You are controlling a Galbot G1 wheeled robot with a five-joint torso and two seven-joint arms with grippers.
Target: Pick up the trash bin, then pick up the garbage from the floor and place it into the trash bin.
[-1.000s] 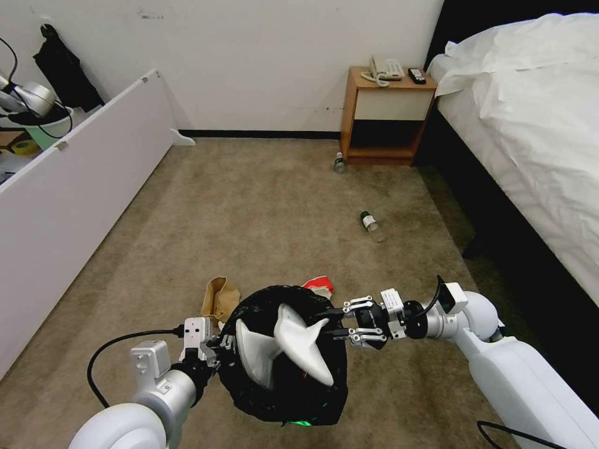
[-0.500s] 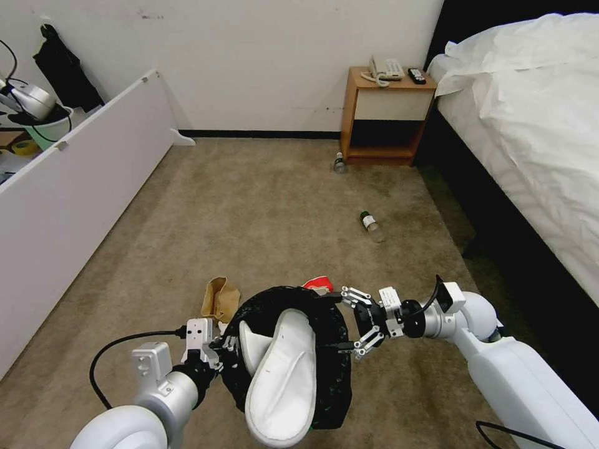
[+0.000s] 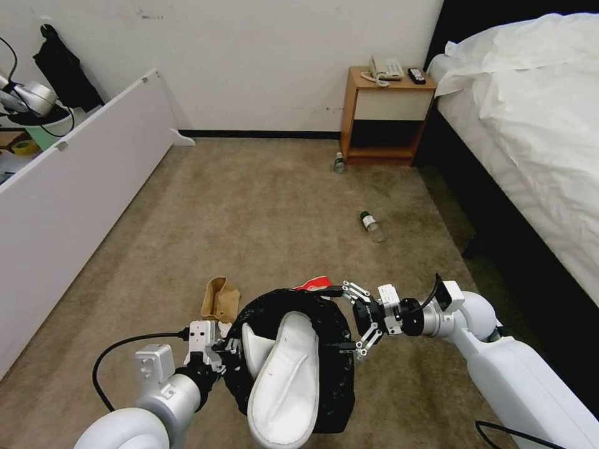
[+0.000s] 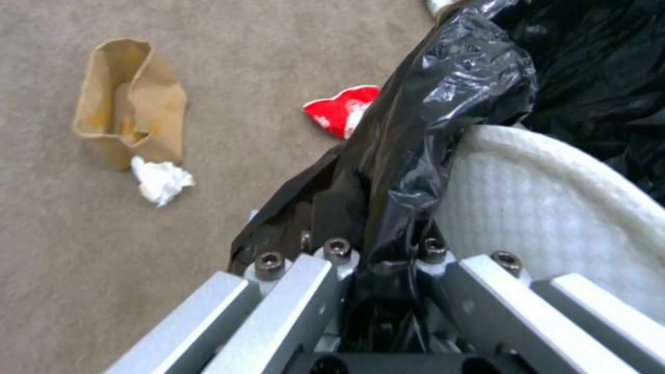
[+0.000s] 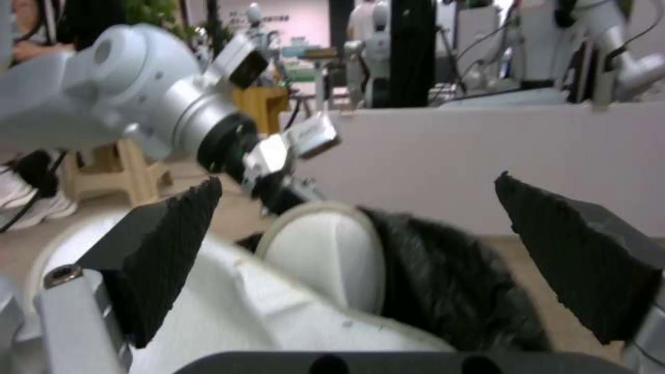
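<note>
The trash bin (image 3: 331, 349), wrapped in its crinkly black bag (image 4: 443, 104), hangs above the carpet in front of me. My left gripper (image 3: 228, 348) (image 4: 377, 254) is shut on the bag-covered rim. Two white slippers lie in the bin: one (image 3: 284, 380) (image 5: 326, 249) sticks out over the near rim, the other (image 3: 253, 349) (image 4: 554, 197) sits beside it. My right gripper (image 3: 342, 318) (image 5: 367, 259) stands open at the bin's right rim, holding nothing. On the floor lie a red-white wrapper (image 3: 314, 284) (image 4: 343, 109), a brown paper bag (image 3: 219, 298) (image 4: 132, 104), crumpled white paper (image 4: 161, 179) and two bottles (image 3: 372, 226) (image 3: 339, 163).
A white low partition (image 3: 75, 187) runs along the left. A wooden nightstand (image 3: 384, 118) stands at the far wall, and the bed (image 3: 530, 137) fills the right side. Open beige carpet (image 3: 249, 212) lies between them.
My right gripper opened and let go of the slipper, which dropped into the bin and now leans out over the near rim. The left gripper kept its hold.
</note>
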